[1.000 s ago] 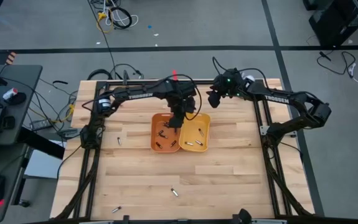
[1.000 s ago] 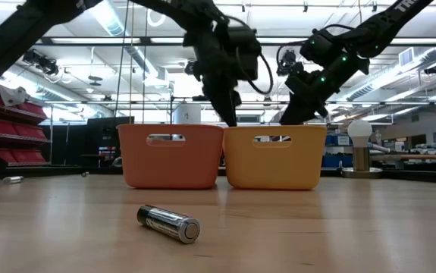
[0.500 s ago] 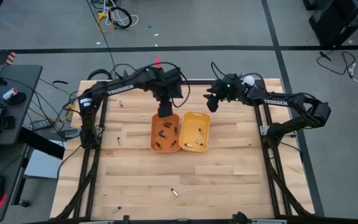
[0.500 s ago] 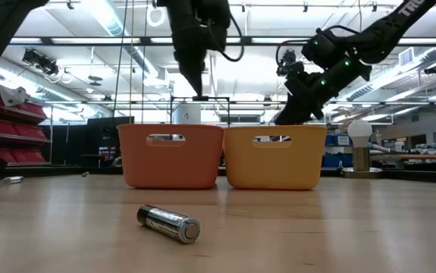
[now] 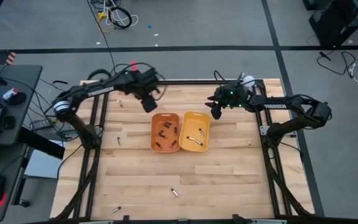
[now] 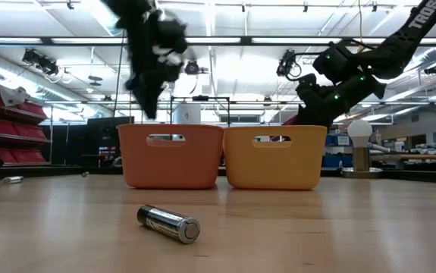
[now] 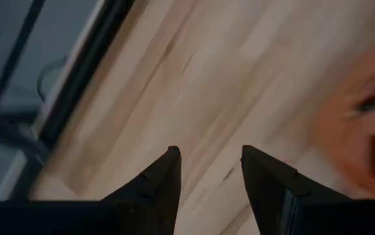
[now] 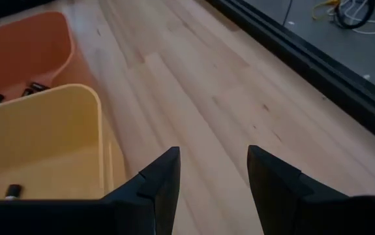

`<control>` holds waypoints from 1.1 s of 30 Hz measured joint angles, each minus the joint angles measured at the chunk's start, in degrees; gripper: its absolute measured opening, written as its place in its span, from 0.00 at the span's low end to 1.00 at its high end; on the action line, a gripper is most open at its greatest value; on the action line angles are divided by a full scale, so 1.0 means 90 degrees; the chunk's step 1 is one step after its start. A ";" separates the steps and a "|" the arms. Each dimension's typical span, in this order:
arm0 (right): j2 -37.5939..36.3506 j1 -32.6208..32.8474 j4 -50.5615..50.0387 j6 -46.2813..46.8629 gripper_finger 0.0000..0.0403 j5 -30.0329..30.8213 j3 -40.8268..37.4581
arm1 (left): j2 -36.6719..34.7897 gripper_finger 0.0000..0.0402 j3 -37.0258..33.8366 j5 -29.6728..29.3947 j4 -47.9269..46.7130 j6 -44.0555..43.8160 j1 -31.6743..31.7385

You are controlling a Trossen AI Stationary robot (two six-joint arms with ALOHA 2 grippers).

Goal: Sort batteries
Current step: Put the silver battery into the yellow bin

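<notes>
Batteries lie in three groups. Dark ones sit in the orange tray [image 5: 165, 131], silvery ones in the yellow tray [image 5: 195, 131] touching it on the right, and several are loose on the worktop [image 5: 228, 162]: one near the far left edge [image 5: 121, 103], one left of the trays [image 5: 118, 141], one toward the near side [image 5: 174, 192] and one at the near left corner [image 5: 115, 210]. In the low view the near-side battery [image 6: 169, 223] lies on its side, long axis running diagonally toward the camera.

My guess is that a loose battery comes next. The left gripper [image 5: 147, 102] hangs above the worktop just beyond the orange tray's far left corner, jaws parted with nothing between them, as the left wrist view shows [image 7: 208, 171]. The far-left battery lies to its left, nearer to it than any other loose one, and far closer to this arm than to the right one; its long axis is too small to read with confidence.

The right gripper [image 5: 216, 111] hovers just past the yellow tray's far right corner, jaws likewise parted and empty [image 8: 212, 171].
</notes>
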 joint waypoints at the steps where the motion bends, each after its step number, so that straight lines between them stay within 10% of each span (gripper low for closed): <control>1: 0.0000 -0.0022 0.0015 -0.0004 0.41 -0.0071 0.0000 | -0.0204 0.39 -0.0460 -0.0001 0.0283 -0.0176 0.0131; 13: 0.0000 -0.0079 0.1010 0.0193 0.41 -0.0504 0.0005 | -0.1148 0.39 -0.3346 -0.0417 0.1350 -0.3696 0.1893; 33: 0.0000 -0.0079 0.1366 0.0313 0.41 -0.0822 0.0012 | -0.0966 0.39 -0.3656 -0.0791 0.2221 -0.3747 0.2618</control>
